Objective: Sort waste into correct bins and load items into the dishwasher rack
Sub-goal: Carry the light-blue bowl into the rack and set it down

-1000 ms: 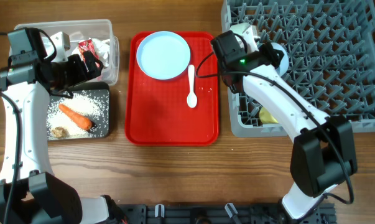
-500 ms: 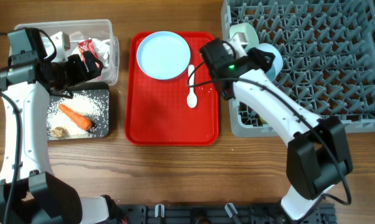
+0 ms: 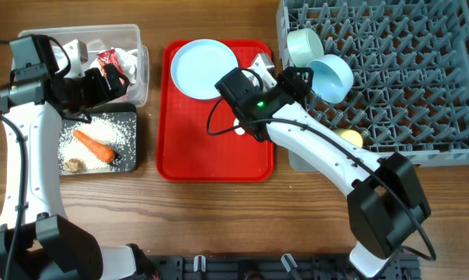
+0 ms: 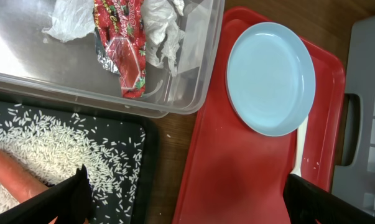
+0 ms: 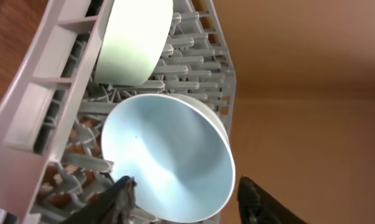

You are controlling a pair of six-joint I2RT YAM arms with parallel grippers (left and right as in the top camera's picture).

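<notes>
The pale blue bowl (image 3: 331, 76) leans on its side among the pegs of the grey dishwasher rack (image 3: 421, 78), beside the mint-green bowl (image 3: 302, 45). My right gripper (image 3: 299, 78) is open just left of the blue bowl, at the rack's edge. In the right wrist view the blue bowl (image 5: 168, 158) shows beyond the spread fingers (image 5: 122, 199). A yellow cup (image 3: 349, 138) sits in the rack's near corner. The pale blue plate (image 3: 205, 68) lies on the red tray (image 3: 215, 155); the white spoon (image 4: 301, 140) is mostly under my right arm. My left gripper (image 3: 113, 82) hangs open and empty.
The clear tub (image 3: 133, 35) holds the red-and-white wrapper (image 4: 122, 43) and white tissue (image 4: 162, 28). The black tub (image 3: 133, 144) holds the carrot (image 3: 92, 145), rice grains (image 3: 106, 128) and a brown scrap (image 3: 73, 165). My right arm crosses the tray's right half.
My right gripper has opened and let go of the pale blue bowl in the rack, then drawn back left over the tray. The left arm has not moved.
</notes>
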